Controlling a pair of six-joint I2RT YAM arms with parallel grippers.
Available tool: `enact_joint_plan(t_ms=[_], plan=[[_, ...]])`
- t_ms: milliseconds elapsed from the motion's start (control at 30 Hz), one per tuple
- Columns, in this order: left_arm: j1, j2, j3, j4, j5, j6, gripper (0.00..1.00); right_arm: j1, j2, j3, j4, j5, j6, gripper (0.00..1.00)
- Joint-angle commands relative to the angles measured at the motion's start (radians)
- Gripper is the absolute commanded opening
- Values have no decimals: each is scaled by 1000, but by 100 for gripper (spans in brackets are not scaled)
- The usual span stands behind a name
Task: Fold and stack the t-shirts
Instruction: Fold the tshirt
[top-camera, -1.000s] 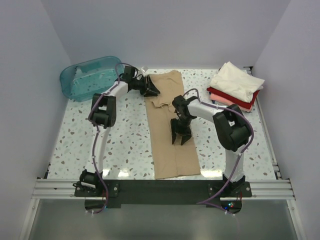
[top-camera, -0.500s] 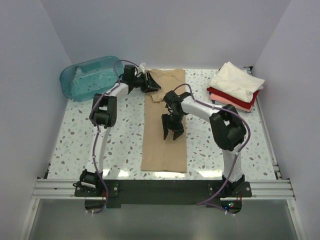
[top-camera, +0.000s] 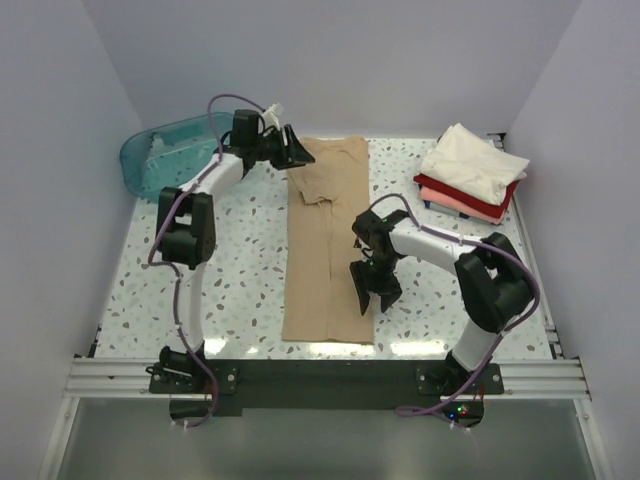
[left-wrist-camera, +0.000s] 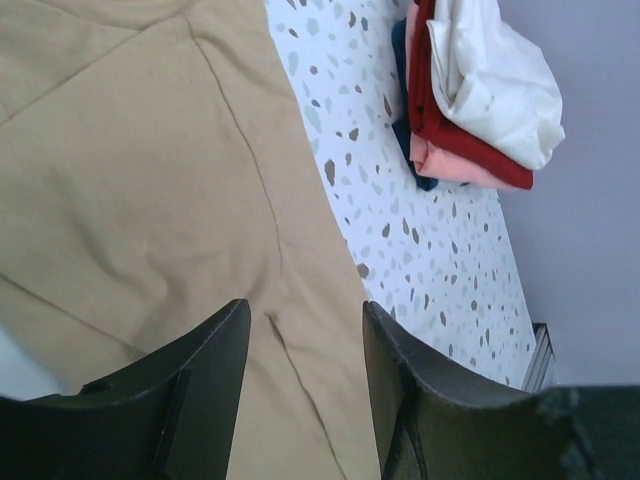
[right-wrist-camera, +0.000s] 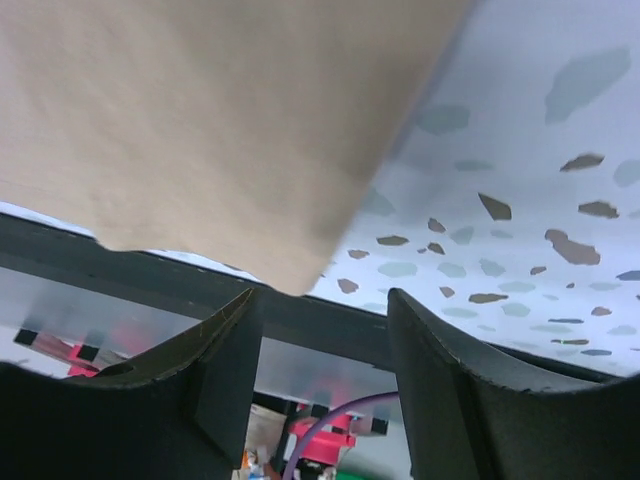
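The tan t-shirt (top-camera: 330, 240) lies as one long narrow strip down the middle of the table, collar end far. My left gripper (top-camera: 298, 150) hovers open at its far left corner; in the left wrist view the tan t-shirt (left-wrist-camera: 150, 180) passes under the left gripper (left-wrist-camera: 305, 310) with nothing between the fingers. My right gripper (top-camera: 372, 296) stands open at the strip's right edge, near the front. In the right wrist view the right gripper (right-wrist-camera: 322, 300) is empty, with the shirt's near corner (right-wrist-camera: 220, 130) just beyond it. A cream t-shirt (top-camera: 472, 160) tops a red one (top-camera: 478, 203) and a pink one (top-camera: 450, 200) at the back right.
A translucent teal tub (top-camera: 165, 155) sits at the back left, close behind the left arm. The folded stack (left-wrist-camera: 480, 90) also shows in the left wrist view, with a dark blue piece (left-wrist-camera: 400, 45) under it. The table's black front rail (right-wrist-camera: 330, 320) lies just beyond the right fingers.
The tan strip swung from slanting to straight. My right gripper left the shirt's middle for its right edge, nearer the front. The left arm rose and its jaws widened.
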Motion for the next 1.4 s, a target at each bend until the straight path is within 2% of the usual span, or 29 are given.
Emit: enact_joint_plan(t_ms=[0,133,167,233,267,333,467,600,867,1133,1367], plan=[[-28,-213,-105,-104,-62,162,54,23,-65,-70,47,-31,5,56],[-62,-387,-323,-241,-203,238,54,89,-75,-117,105,-45,33,56],[-68,-419,-419,-259,-255,244,54,102,-70,-123,110,-45,39,55],[-82,-513,-515,-299,-294,253,53,132,-61,-146,124,-44,62,53],[-87,-545,-615,-304,-311,253,53,140,-62,-156,130,-44,68,53],[-93,-646,-766,-304,-323,246,53,157,-67,-180,130,-33,81,52],[-105,-812,-965,-311,-338,221,53,160,-91,-223,148,-28,94,51],[-122,-956,-1110,-359,-345,210,54,162,-95,-251,186,-24,93,49],[-153,-1099,-1239,-405,-321,164,54,160,-75,-277,237,-13,62,37],[-291,-1085,-1304,-422,-317,81,56,160,-87,-298,250,-24,45,18],[-384,-1090,-1350,-400,-309,8,57,160,-85,-295,245,-30,32,15]])
